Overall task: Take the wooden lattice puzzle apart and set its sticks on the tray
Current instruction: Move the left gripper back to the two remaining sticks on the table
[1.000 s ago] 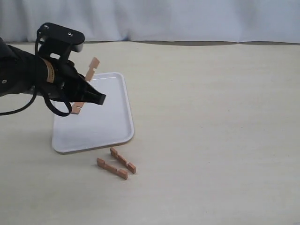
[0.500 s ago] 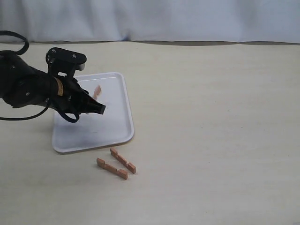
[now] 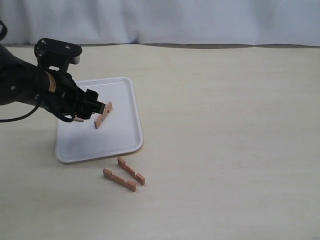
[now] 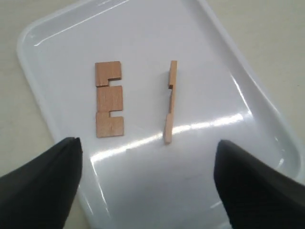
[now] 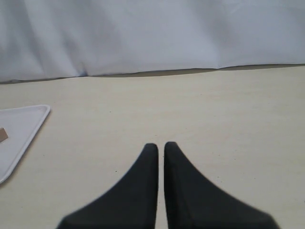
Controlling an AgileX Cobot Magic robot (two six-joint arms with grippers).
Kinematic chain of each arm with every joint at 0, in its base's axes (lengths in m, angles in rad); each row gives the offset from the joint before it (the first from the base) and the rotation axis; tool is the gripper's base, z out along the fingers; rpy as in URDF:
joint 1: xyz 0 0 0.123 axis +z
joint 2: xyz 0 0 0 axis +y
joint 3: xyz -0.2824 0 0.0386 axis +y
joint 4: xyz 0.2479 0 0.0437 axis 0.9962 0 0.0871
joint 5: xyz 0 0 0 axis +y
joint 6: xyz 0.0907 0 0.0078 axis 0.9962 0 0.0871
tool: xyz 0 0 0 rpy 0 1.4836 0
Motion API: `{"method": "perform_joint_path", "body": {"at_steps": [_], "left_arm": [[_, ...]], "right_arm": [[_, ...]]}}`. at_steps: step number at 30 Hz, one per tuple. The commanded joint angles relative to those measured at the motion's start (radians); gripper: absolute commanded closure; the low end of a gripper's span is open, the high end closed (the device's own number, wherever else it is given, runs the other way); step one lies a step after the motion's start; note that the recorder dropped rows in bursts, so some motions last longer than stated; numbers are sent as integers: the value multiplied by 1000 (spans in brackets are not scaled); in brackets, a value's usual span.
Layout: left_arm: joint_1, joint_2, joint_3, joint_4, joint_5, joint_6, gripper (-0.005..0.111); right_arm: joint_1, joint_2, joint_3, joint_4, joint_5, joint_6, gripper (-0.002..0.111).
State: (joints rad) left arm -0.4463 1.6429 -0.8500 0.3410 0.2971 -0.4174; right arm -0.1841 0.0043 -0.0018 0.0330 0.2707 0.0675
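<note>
We see a pale beige worktop [image 3: 225, 150]. Directly on it, toward the left, lies a flat white tray [image 3: 110, 140]. Just beside the tray's near edge, notched reddish-brown sticks [image 3: 131, 171] lie close together on the bare surface.

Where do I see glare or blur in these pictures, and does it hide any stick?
Left wrist view: glare streaks cross the tray, but both sticks are sharp; the left gripper is blurred. Right wrist view: the right gripper is soft, being so near. Exterior view: even light, faint shadows, no glare; the two sticks off the tray are clear.
</note>
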Motion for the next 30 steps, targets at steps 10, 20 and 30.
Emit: {"method": "perform_joint_path", "body": {"at_steps": [10, 20, 30], "left_arm": [[-318, -109, -2, -113, 281, 50, 35], [-466, -109, -2, -127, 359, 50, 12], [-466, -107, 33, -143, 309, -56, 8]], "right_arm": [[0, -4, 2, 4, -4, -5, 104], [0, -4, 2, 4, -4, -5, 104], [0, -4, 2, 4, -4, -5, 104]]}}
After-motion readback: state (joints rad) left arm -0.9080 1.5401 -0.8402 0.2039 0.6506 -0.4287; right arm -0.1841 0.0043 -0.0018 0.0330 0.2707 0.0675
